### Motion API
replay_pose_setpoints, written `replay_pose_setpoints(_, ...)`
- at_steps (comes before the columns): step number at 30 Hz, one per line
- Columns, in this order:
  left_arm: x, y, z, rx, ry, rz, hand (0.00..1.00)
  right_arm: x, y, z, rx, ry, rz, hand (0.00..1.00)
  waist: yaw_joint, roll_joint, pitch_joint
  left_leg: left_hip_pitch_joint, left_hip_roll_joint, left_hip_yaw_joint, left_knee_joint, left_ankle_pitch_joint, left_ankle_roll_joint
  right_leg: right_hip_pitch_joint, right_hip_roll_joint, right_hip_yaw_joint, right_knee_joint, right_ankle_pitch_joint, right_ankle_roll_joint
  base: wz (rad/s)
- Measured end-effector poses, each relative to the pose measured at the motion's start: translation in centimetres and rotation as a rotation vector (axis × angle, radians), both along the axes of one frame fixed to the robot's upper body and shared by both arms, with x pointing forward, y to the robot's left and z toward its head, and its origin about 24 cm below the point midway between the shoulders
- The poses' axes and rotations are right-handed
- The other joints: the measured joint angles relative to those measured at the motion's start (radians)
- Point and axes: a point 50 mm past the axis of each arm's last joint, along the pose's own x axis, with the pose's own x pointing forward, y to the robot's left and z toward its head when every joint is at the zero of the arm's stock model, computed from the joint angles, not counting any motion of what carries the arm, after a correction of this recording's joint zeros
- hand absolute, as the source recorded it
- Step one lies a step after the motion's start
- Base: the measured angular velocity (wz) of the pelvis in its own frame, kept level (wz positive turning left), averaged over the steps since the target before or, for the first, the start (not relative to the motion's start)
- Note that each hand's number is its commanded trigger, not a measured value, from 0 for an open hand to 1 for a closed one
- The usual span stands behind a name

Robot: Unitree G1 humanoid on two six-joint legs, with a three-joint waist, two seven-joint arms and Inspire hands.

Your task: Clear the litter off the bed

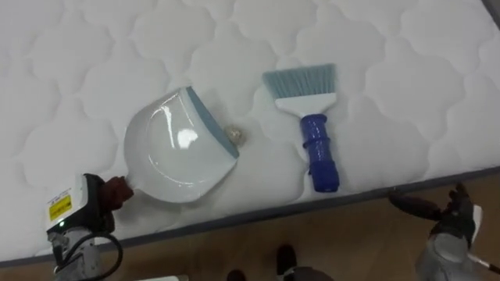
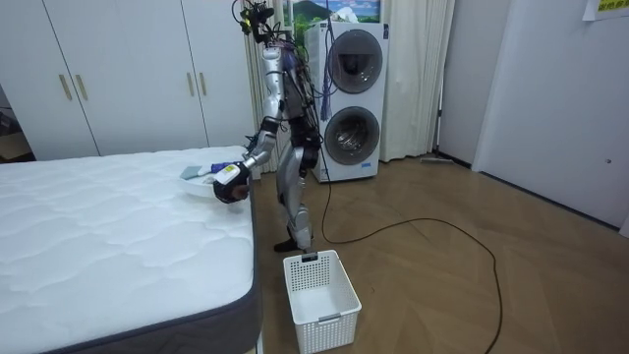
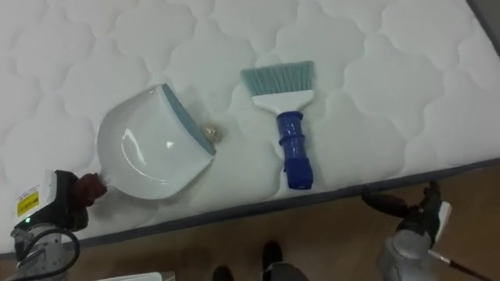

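Note:
A white dustpan (image 1: 176, 148) with a grey-blue lip lies on the white quilted mattress (image 1: 391, 47), close to its near edge. A small pale ball of debris (image 1: 234, 136) rests right against the lip. To its right lies a brush (image 1: 319, 148) with a blue handle and pale blue bristles pointing away from me. My left hand (image 1: 90, 204) is at the dustpan's near left end, its dark fingers curled on the hidden handle. My right hand (image 1: 441, 215) hovers just past the mattress edge, right of the brush, fingers relaxed and holding nothing.
I stand at the side of the bed (image 2: 118, 226), by its corner. A white plastic basket (image 2: 319, 285) stands on the wooden floor beside me. Stacked washing machines (image 2: 352, 98) and white wardrobes (image 2: 128, 74) line the far wall.

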Motion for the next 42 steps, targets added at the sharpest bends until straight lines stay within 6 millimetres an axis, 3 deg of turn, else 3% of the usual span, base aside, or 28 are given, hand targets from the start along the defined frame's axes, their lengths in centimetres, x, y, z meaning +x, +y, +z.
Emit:
replay_pose_setpoints(5, -0.5, 0.0, -0.3, 0.004, 0.02, -0.004, 1.0, 1.4, 0.6, 2.2, -0.154, -0.087, 0.048, 0.0, 0.004, 0.002, -0.0011, 0.003, 0.0, 0.004, -0.003, 0.0, 0.0, 0.001, -0.001, 0.001, -0.003, 0.0, 0.0, -0.01)
replay_pose_setpoints(10, -0.7, -0.2, -0.6, 0.008, 0.042, -0.02, 1.0, 2.7, 2.4, 4.2, -0.341, -0.169, 0.158, 0.0, 0.013, 0.004, -0.0028, 0.009, 0.001, -0.002, -0.005, 0.0, 0.0, 0.007, 0.0, 0.0, -0.004, 0.0, 0.0, 0.0)
replay_pose_setpoints(13, -0.6, -0.4, -0.7, -0.001, 0.055, -0.033, 1.0, 3.0, 3.2, 4.5, -0.356, -0.195, 0.183, 0.0, 0.026, 0.004, -0.0028, 0.008, 0.0, -0.003, -0.005, 0.0, 0.0, 0.008, 0.0, -0.002, -0.004, 0.0, 0.0, 0.01)
replay_pose_setpoints(29, -0.1, -0.7, -1.1, -0.122, 0.201, -0.055, 1.0, 3.3, 6.2, 3.3, -0.359, -0.145, 0.389, 0.0, 0.058, 0.004, -0.0021, -0.008, 0.004, -0.014, 0.0, 0.0, 0.0, 0.012, -0.008, -0.035, -0.019, -0.002, 0.001, 0.05)
replay_pose_setpoints(42, 0.9, -1.2, -0.9, -0.202, 0.24, -0.072, 1.0, 2.5, 5.3, 1.5, -0.345, -0.037, 0.395, 0.0, 0.099, 0.016, 0.0059, -0.034, 0.004, -0.016, 0.004, -0.001, 0.001, -0.013, -0.01, -0.039, -0.013, -0.009, 0.0, 0.0)
